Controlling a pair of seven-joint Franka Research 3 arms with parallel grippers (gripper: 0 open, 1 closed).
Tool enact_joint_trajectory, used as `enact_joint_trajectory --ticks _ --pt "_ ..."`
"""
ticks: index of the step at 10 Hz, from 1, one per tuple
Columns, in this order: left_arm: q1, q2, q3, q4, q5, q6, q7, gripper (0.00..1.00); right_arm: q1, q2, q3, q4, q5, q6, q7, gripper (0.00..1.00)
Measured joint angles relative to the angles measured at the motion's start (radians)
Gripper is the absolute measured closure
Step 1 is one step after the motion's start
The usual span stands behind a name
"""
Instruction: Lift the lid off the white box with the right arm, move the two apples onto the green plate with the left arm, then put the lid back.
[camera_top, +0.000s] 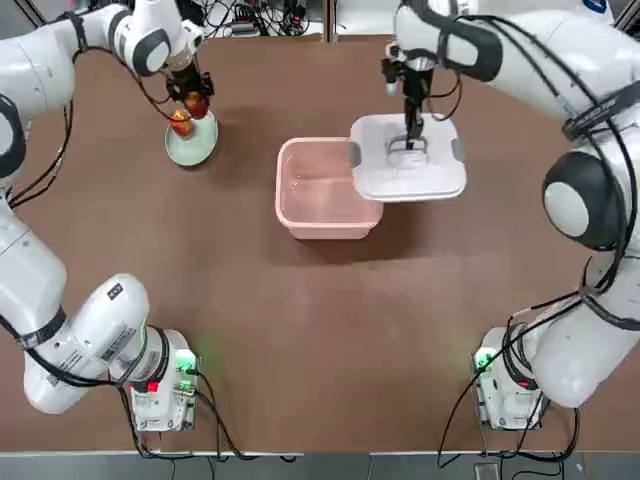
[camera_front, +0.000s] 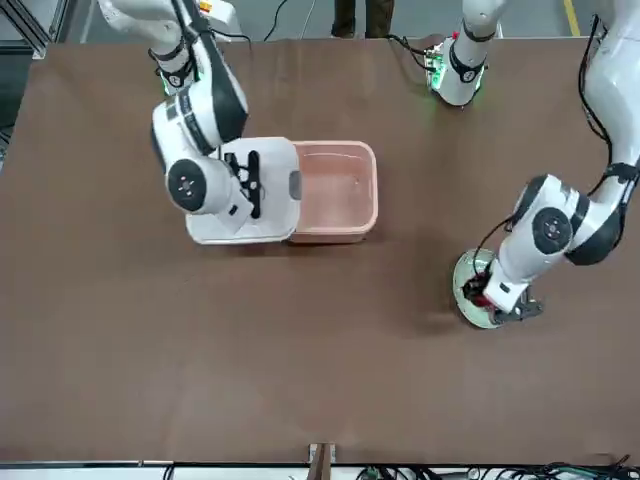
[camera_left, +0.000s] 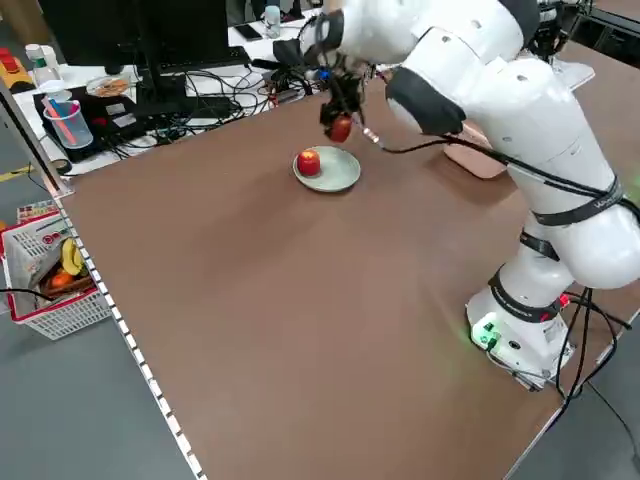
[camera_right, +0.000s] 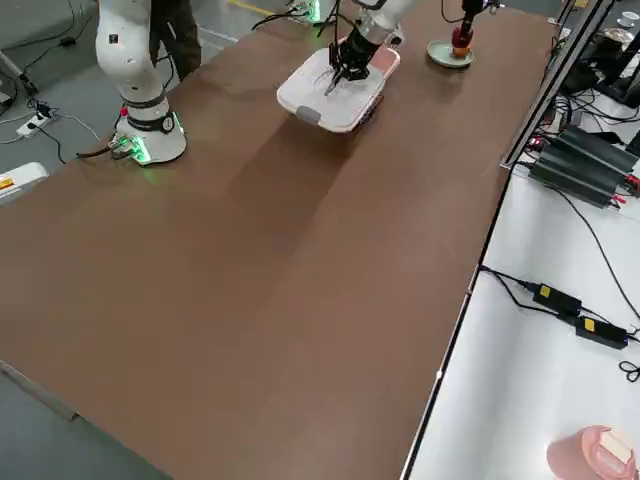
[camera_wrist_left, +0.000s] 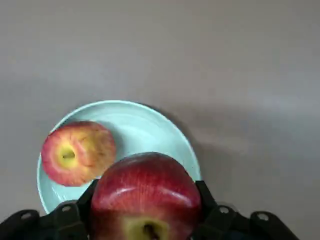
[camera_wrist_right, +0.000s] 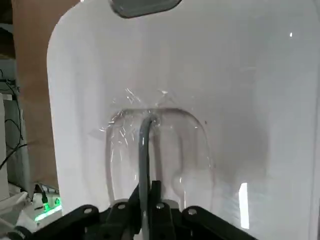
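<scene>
My left gripper (camera_top: 190, 96) is shut on a red apple (camera_top: 196, 104) just above the green plate (camera_top: 203, 147) at the table's far left. The other apple (camera_top: 180, 124) lies on that plate. In the left wrist view the held apple (camera_wrist_left: 145, 192) sits between the two fingers over the plate (camera_wrist_left: 145, 130), next to the resting apple (camera_wrist_left: 77, 152). My right gripper (camera_top: 408, 135) is shut on the loop handle of the lid (camera_top: 435, 175), which is held off to the right of the white box (camera_top: 325, 190) and overlaps its right rim. The box stands open, showing only its pink floor.
The two arm bases (camera_top: 160, 385) (camera_top: 505, 385) stand at the near table edge with green lights on. Cables run along the far edge (camera_top: 250, 20). Bare brown tabletop (camera_top: 320, 330) stretches between the box and the bases.
</scene>
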Motion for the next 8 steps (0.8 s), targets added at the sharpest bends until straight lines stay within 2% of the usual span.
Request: enact_joint_trajectory --ticks 4,8 --pt "0.0 0.003 0.012 -0.063 0.002 0.003 -0.008 0.21 0.163 0.007 0.001 -0.002 0.015 0.062 0.17 0.93" --pt "0.0 0.005 0.081 -0.109 0.045 0.068 -0.009 0.21 0.208 0.07 0.001 0.067 0.071 0.102 0.273 0.93"
